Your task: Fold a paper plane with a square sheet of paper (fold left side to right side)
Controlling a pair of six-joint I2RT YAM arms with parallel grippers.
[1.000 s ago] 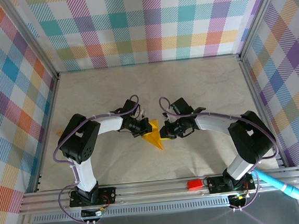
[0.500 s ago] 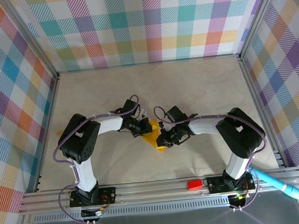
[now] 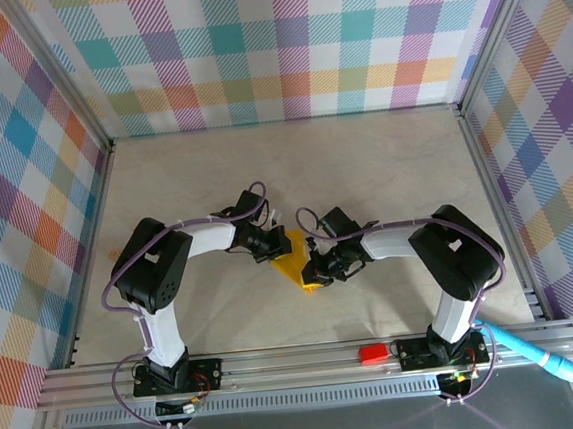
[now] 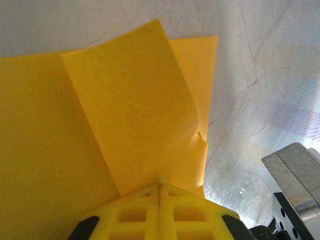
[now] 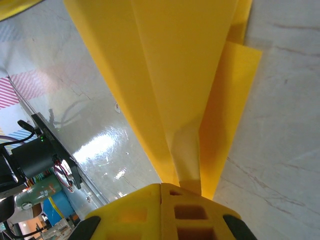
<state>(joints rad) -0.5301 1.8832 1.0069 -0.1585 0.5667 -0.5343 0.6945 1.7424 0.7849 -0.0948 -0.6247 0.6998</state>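
The square sheet of paper point(image 3: 296, 263) lies partly folded in the middle of the table, a yellow-orange pointed shape with its tip toward the near edge. My left gripper point(image 3: 272, 248) is shut, its tips on the paper's left edge. In the left wrist view a raised flap of the paper point(image 4: 125, 100) fans out from the shut left gripper point(image 4: 159, 186). My right gripper point(image 3: 317, 269) is shut and rests on the paper's right side. In the right wrist view a long folded strip of the paper point(image 5: 175, 75) runs away from the shut right gripper point(image 5: 161, 186).
The pale table point(image 3: 363, 168) has checked walls on three sides. A small red block point(image 3: 374, 352) sits on the front rail, and a light blue cylinder point(image 3: 540, 355) lies at the near right corner. In the left wrist view a grey metal part of my right gripper shows close on the right.
My right gripper has moved down and toward the near edge, onto the paper's right side. The left gripper and the paper under it have stayed put.
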